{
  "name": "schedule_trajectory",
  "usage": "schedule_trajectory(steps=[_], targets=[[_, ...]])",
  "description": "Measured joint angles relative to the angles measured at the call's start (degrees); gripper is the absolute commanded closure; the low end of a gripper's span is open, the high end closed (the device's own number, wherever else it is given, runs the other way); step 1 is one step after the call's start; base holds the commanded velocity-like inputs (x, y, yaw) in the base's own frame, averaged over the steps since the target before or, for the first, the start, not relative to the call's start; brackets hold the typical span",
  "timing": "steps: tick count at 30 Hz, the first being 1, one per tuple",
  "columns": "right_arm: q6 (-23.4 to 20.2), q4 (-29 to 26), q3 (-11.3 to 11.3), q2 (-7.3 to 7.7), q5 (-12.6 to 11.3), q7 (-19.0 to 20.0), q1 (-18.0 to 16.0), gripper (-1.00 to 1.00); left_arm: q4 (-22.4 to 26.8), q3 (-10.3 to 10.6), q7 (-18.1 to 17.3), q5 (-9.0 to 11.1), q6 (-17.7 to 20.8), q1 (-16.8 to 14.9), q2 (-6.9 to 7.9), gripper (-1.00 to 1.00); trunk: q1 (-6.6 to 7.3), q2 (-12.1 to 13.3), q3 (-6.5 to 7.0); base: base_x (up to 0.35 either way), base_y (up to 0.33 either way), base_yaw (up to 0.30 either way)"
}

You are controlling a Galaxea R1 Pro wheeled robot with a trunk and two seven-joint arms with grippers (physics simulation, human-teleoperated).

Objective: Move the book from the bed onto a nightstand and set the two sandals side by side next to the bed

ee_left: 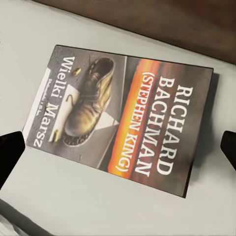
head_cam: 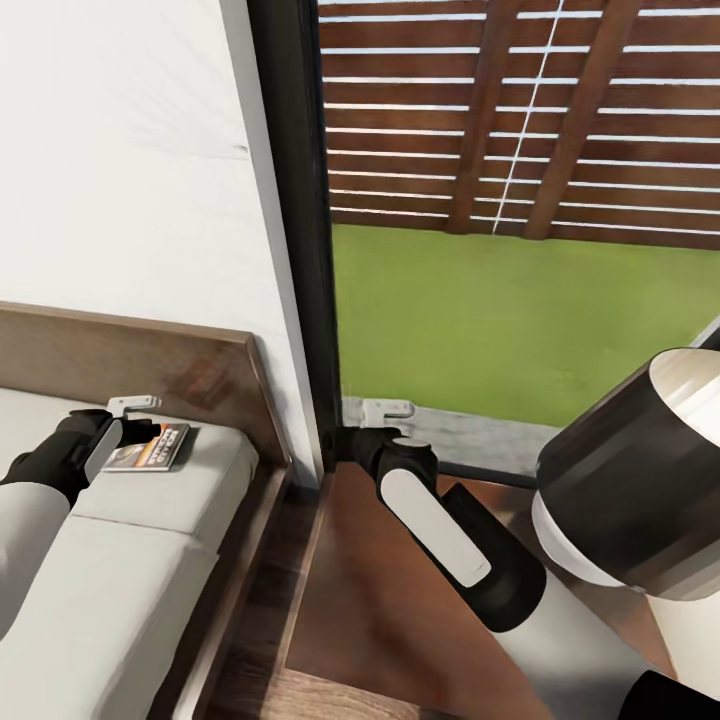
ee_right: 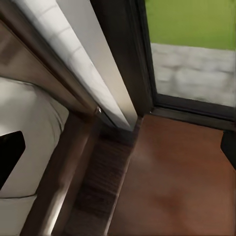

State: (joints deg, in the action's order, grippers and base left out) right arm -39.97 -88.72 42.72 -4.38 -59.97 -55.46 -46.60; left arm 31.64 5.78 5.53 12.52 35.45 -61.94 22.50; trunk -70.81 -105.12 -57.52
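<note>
A home bedroom: a wooden-framed bed (head_cam: 215, 520) with pale mattress beside a blind-covered window (head_cam: 520, 110).

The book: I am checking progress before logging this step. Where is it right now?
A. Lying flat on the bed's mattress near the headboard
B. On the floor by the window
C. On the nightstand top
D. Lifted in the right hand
A: the book lies flat on the bed mattress below the headboard, with the left hand open over it.

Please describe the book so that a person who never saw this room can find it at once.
Look at the bed with the pale mattress and brown headboard. Near the headboard, just ahead of the left gripper, lies the book. It is the only printed thing there: a boot and an orange band on its cover.
</note>
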Motion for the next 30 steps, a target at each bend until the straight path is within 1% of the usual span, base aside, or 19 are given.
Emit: schedule_trajectory(steps=[4,7,8,9,16,21,24,25,26,30], targets=[[0.09,0.02,0.1,0.11,0.45,0.07,0.0,-1.0,0.0,-0.02,-0.05,0.03,-0.47,0.0,0.08,-1.0,0.0,0.0,0.0,0.0,0.0,0.0],[0.11,0.03,0.11,0.15,1.47,0.08,0.0,-1.0,0.02,-0.1,-0.11,-0.05,-1.14,0.0,0.19,-1.0,0.0,0.0,0.0,0.0,0.0,0.0],[0.11,0.06,0.18,0.16,2.97,0.09,0.0,-1.0,0.36,-0.22,-0.3,-0.22,-1.45,0.0,0.24,-1.0,0.0,0.0,0.0,0.0,0.0,0.0],[0.12,0.07,0.19,0.17,3.25,0.09,0.0,-1.0,0.44,-0.23,-0.32,-0.27,-1.47,0.0,0.24,-1.0,0.0,0.0,0.0,0.0,0.0,0.0],[0.12,0.08,0.14,0.2,4.02,0.09,0.0,-1.0,0.65,0.08,-0.31,-0.62,-1.38,0.0,0.37,-1.0,0.0,0.0,-0.12,0.0,0.0,0.0],[0.18,0.09,0.13,0.21,4.15,0.09,0.0,-1.0,0.58,0.05,-0.28,-0.57,-0.54,-0.06,0.54,-1.0,0.0,0.0,-0.45,0.0,0.0,0.0],[0.25,0.07,0.13,0.24,4.18,0.09,0.0,-1.0,0.55,-0.02,-0.17,-0.56,1.18,-0.28,0.71,-1.0,0.0,0.0,-0.69,0.0,0.0,0.0],[0.39,0.06,0.16,0.24,4.2,0.09,-0.01,-1.0,0.55,-0.04,0.06,-0.78,3.14,-0.54,0.83,-1.0,0.0,0.0,-0.77,0.0,0.0,0.0],[1.02,0.05,0.19,0.26,4.21,0.08,0.0,-1.0,0.35,-0.07,0.72,-2.74,8.5,-2.52,0.98,-1.0,0.0,0.0,-0.85,0.0,0.0,0.0],[1.3,0.02,0.2,0.26,4.22,0.08,0.0,-1.0,-0.07,-0.13,0.94,-5.3,11.12,-5.49,1.04,-1.0,0.0,0.0,-1.21,0.0,0.0,0.0]])
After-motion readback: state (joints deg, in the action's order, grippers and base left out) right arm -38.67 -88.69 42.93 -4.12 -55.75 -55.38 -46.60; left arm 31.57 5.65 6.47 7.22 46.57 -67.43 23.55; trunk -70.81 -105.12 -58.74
